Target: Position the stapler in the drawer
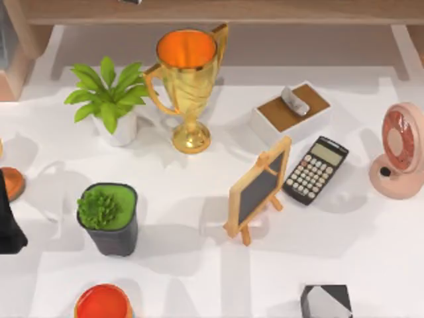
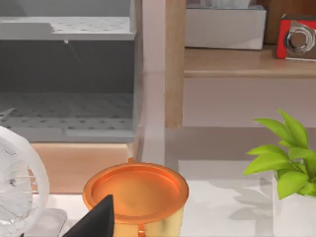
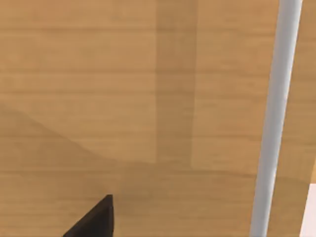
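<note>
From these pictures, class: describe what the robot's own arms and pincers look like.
Little shows. The left arm is a plain black, blocky form at the table's left edge. A black pointed fingertip shows in the left wrist view, another in the right. No cables or markings visible.

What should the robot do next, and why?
Probably draw the right gripper back from the wooden panel it faces closely, so it can look for the stapler. The left gripper sits by the orange cup, facing the grey drawer.
</note>
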Tool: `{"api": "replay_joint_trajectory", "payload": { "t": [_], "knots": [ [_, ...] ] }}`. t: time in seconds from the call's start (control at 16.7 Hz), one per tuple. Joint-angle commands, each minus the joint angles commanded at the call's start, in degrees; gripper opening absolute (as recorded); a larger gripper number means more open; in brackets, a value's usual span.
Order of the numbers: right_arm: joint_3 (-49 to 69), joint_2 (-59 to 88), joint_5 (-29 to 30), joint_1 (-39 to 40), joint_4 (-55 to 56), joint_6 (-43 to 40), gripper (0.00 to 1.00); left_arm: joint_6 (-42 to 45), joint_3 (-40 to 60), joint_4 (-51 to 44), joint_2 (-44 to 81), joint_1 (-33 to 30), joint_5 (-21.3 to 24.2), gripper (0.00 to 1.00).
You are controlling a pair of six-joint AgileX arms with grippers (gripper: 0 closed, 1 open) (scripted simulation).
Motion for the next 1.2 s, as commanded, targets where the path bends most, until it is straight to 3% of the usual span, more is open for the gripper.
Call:
{"api": "replay_joint_trajectory", "payload": {
  "t": [0.06,0.84,1.2],
  "knots": [
    [0.0,0.0,0.0,0.0,0.0,0.0,1.0,0.0,0.0,0.0,0.0,0.0,0.0,1.0],
    [0.0,0.0,0.0,0.0,0.0,0.0,0.02,0.0,0.0,0.0,0.0,0.0,0.0,1.0],
    [0.0,0.0,0.0,0.0,0.0,0.0,0.0,0.0,0.0,0.0,0.0,0.0,0.0,1.0]
  ]
}}
